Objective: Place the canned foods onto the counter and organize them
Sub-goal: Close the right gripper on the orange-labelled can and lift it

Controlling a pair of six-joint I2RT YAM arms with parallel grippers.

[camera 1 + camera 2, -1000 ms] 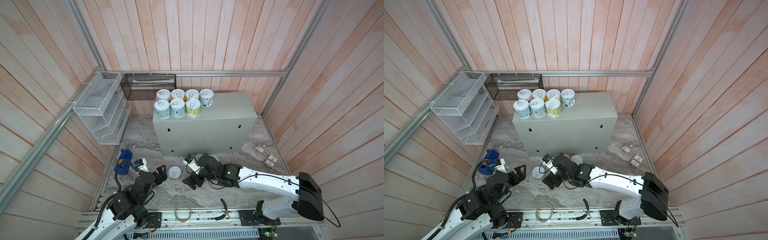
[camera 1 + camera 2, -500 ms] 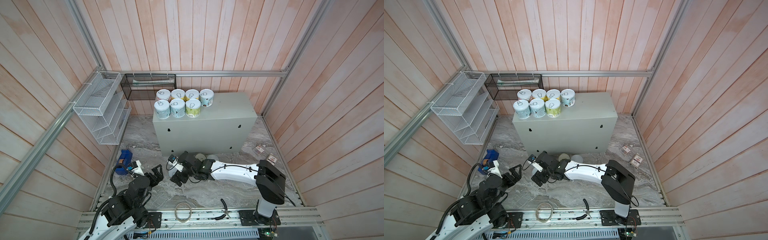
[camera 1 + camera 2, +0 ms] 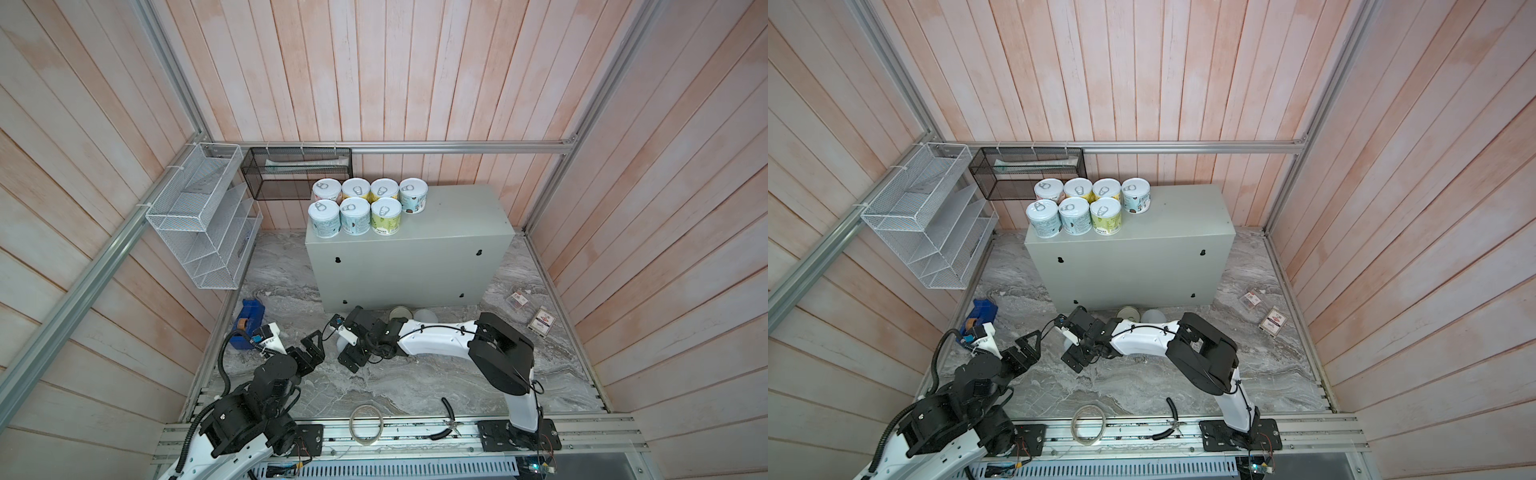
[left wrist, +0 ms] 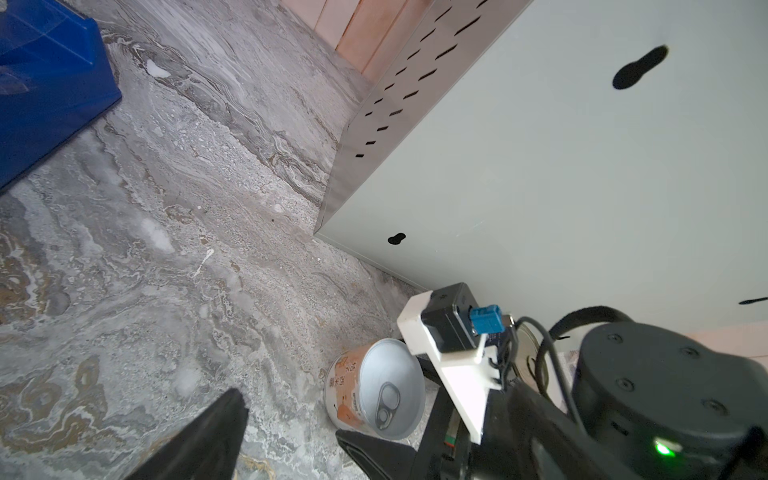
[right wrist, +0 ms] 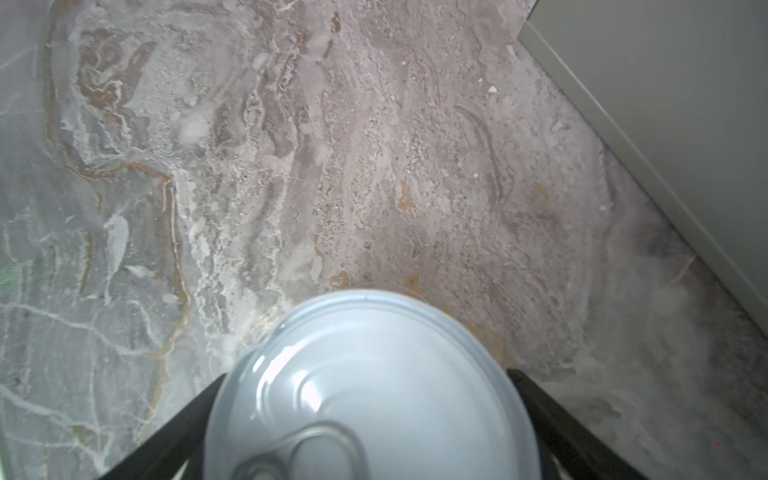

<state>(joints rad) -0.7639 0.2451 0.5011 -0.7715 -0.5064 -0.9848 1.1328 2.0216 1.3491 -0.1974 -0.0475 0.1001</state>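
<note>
Several canned foods (image 3: 361,205) stand in two rows on the left end of the pale grey-green counter (image 3: 449,224). On the marble floor an orange-labelled can (image 4: 374,390) stands upright. My right gripper (image 3: 349,338) is open around it, with its black fingers (image 5: 557,419) on either side of the silver lid (image 5: 370,386). Whether they touch the can is unclear. My left gripper (image 3: 314,349) is open and empty just left of that can, its fingertips (image 4: 208,432) above bare floor. A silver-lidded can (image 3: 399,312) and a white-lidded one (image 3: 426,316) sit at the counter's foot, partly behind the right arm.
A blue tape dispenser (image 3: 248,322) sits at the floor's left edge. A tape roll ring (image 3: 365,424) and pliers (image 3: 449,415) lie at the front rail. Two small boxes (image 3: 540,322) lie at the right. A white wire rack (image 3: 199,232) and black mesh basket (image 3: 297,174) hang on the walls.
My right arm swung left and brought its gripper around the orange-labelled can, jaws widening on the way. My left gripper drew back slightly and stayed open.
</note>
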